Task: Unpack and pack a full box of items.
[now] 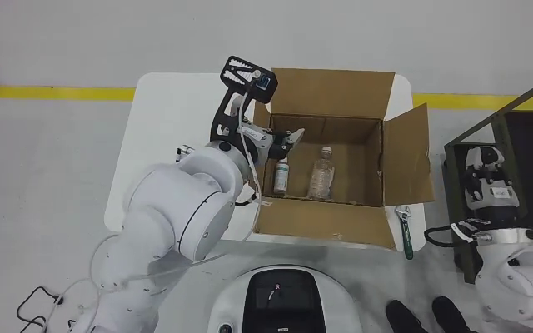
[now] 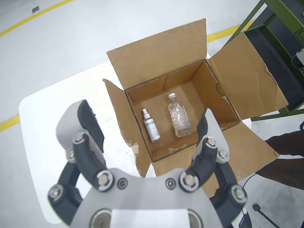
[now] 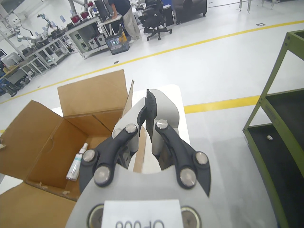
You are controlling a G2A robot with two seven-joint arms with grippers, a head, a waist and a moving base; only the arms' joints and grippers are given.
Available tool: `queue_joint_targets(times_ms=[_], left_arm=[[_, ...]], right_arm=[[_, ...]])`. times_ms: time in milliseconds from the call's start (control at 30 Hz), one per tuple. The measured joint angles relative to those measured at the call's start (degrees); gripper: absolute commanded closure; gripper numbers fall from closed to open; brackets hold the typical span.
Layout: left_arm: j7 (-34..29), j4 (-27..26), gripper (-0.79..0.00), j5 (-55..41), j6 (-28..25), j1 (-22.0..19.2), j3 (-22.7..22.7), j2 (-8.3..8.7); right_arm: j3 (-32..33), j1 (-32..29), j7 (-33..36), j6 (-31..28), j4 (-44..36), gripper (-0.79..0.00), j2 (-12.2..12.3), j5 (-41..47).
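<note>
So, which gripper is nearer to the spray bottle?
Left. The left gripper hangs open over the box, near the spray bottle; the right gripper is outside the box, past its opposite flap.

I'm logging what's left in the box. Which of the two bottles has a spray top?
The smaller bottle, with the labelled body and narrow spray head. The larger clear bottle lying beside it has a plain white screw cap.

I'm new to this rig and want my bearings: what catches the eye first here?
An open cardboard box sits on the white table, with just a small spray bottle and a clear water bottle lying side by side on its floor. The left end effector hangs open over one side of the box. The right end effector is shut, off near a green cart.
</note>
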Motion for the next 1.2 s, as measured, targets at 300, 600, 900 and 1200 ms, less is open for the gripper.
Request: queue_joint_targets(times_ms=[300,600,900,1200], left_arm=[[0.0,0.0,-0.785,0.0,0.0,0.0,0.0,0.0],[0.0,0.0,-0.785,0.0,0.0,0.0,0.0,0.0],[0.0,0.0,-0.785,0.0,0.0,0.0,0.0,0.0],[0.0,0.0,-0.785,0.0,0.0,0.0,0.0,0.0]], right_arm=[[4.68,-7.35,11.97,-7.39,2.38,0.0,0.66,-1.74],[5.5,-8.55,13.38,-10.24,2.82,0.0,0.81,-1.98],[3.31,-8.2,15.35,-8.8,1.67,0.0,1.06,-11.68],[-1.22,-1.98,37.8,-9.7,3.64,0.0,2.32,-22.43]])
